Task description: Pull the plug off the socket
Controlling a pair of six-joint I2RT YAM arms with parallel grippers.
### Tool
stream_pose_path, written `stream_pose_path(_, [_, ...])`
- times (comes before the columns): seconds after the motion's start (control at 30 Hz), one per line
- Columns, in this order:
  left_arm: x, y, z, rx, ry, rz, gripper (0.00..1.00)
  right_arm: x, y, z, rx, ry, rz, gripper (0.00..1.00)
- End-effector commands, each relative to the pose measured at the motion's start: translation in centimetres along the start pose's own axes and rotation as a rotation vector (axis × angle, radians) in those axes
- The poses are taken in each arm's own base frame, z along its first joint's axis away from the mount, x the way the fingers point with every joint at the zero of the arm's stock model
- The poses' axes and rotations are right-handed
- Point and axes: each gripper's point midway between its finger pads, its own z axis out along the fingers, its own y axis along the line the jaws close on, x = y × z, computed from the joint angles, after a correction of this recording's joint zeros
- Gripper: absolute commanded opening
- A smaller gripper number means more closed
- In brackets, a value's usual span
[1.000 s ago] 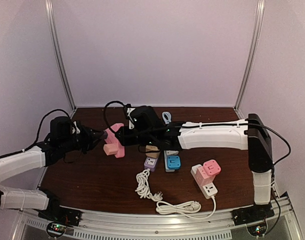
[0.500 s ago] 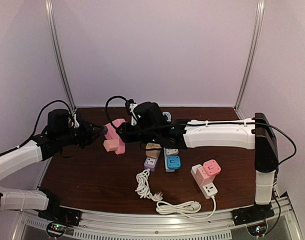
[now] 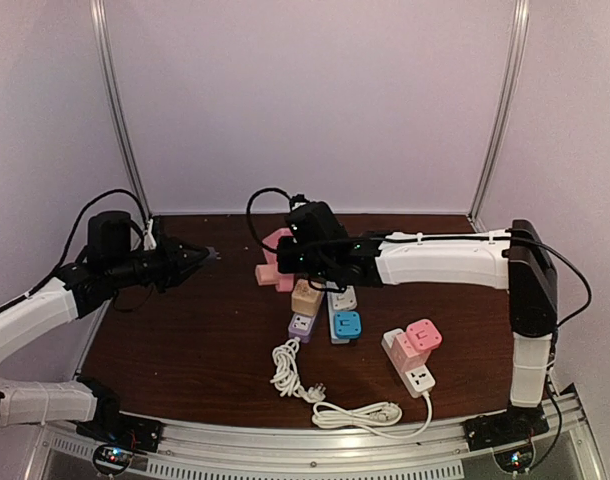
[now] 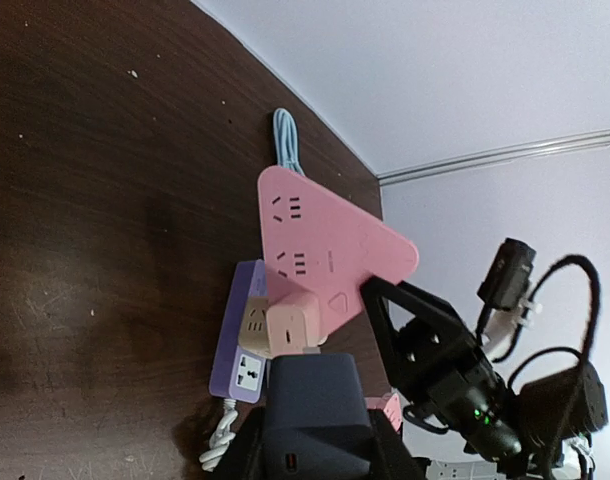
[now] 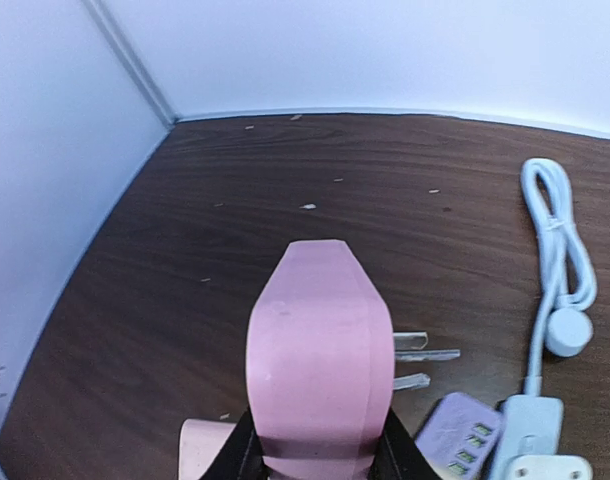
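Note:
The plug [image 4: 315, 400] is a dark navy block, and my left gripper [image 4: 315, 445] is shut on it at the bottom of the left wrist view. From above, the left gripper [image 3: 197, 258] hangs over the left of the table, with a gap between it and the socket. The socket [image 3: 275, 258] is a pink triangular block [image 4: 330, 240] carrying a pale pink adapter [image 4: 293, 325]. My right gripper [image 3: 293, 256] is shut on the socket [image 5: 320, 350], lifted off the table, its jaws [image 5: 320, 455] pressing both sides. Bare metal prongs [image 5: 425, 355] stick out on its right.
A purple power strip [image 3: 302, 325] with a tan adapter [image 3: 306, 297] and a blue socket [image 3: 345, 323] lie mid-table. A white strip with a pink cube [image 3: 415, 350] and a coiled white cable [image 3: 285, 370] lie nearer the front. A light blue cable [image 5: 560, 270] lies at the back.
The plug and the socket have come apart. My right gripper carried the pink socket to the right, while the left gripper kept the plug at the left and rose slightly.

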Motion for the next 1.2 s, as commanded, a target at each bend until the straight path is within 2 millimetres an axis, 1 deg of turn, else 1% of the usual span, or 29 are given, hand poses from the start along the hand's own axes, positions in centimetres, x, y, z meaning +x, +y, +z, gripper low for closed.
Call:
stream_pose_path(0.0, [0.2, -2.5, -0.7, 0.075, 0.035, 0.078, 0.0, -3.0, -4.9, -0.7, 0.194, -0.112, -0.021, 0.0])
stream_pose_path(0.03, [0.2, -2.4, -0.6, 0.068, 0.038, 0.085, 0.0, -3.2, -4.6, -0.9, 0.175, -0.12, -0.024, 0.0])
stream_pose_path(0.1, [-0.1, -1.5, -0.5, 0.012, 0.031, 0.105, 0.0, -3.8, -3.8, -1.5, 0.122, -0.138, -0.023, 0.0])
stream_pose_path(0.17, [-0.9, -0.7, -0.2, -0.03, 0.02, 0.126, 0.0, -4.7, -3.3, -2.2, 0.102, -0.152, -0.023, 0.0])
stream_pose_path(0.2, [-1.5, -0.3, 0.1, -0.046, 0.016, 0.131, 0.0, -5.1, -3.1, -2.5, 0.094, -0.155, -0.025, 0.0])
stream_pose_path(0.37, [-6.1, 2.4, 1.8, -0.137, -0.026, 0.165, 0.0, -6.7, -2.1, -4.4, 0.043, -0.167, -0.022, 0.0])
stream_pose_path(0.43, [-8.1, 3.5, 3.0, -0.16, -0.041, 0.169, 0.0, -7.1, -2.0, -5.2, 0.029, -0.166, -0.02, 0.0])
stream_pose_path(0.47, [-9.0, 4.3, 4.0, -0.168, -0.037, 0.164, 0.0, -7.3, -2.0, -5.6, 0.024, -0.168, -0.021, 0.0])
stream_pose_path(0.57, [-11.8, 6.1, 6.2, -0.155, -0.057, 0.151, 0.0, -7.8, -1.9, -7.0, 0.008, -0.167, -0.025, 0.0])
stream_pose_path(0.6, [-12.5, 7.0, 7.0, -0.156, -0.049, 0.141, 0.0, -8.0, -2.0, -7.5, 0.005, -0.168, -0.027, 0.0])
stream_pose_path(0.67, [-14.4, 7.7, 8.8, -0.127, -0.053, 0.146, 0.0, -8.4, -1.9, -8.5, -0.007, -0.166, -0.032, 0.0])
stream_pose_path(0.73, [-15.8, 8.1, 10.5, -0.08, -0.048, 0.144, 0.0, -8.6, -1.9, -9.4, -0.017, -0.16, -0.038, 0.0])
stream_pose_path(0.87, [-17.3, 10.2, 13.9, -0.057, -0.01, 0.106, 0.0, -8.8, -2.0, -10.6, -0.035, -0.15, -0.038, 0.0])
stream_pose_path(1.03, [-17.6, 13.4, 17.6, -0.056, 0.054, 0.033, 0.01, -8.4, -2.6, -11.5, -0.027, -0.133, -0.033, 0.0])
stream_pose_path(1.17, [-17.9, 14.8, 18.9, -0.071, 0.068, 0.013, 0.03, -8.2, -3.0, -12.2, -0.028, -0.137, -0.021, 0.0])
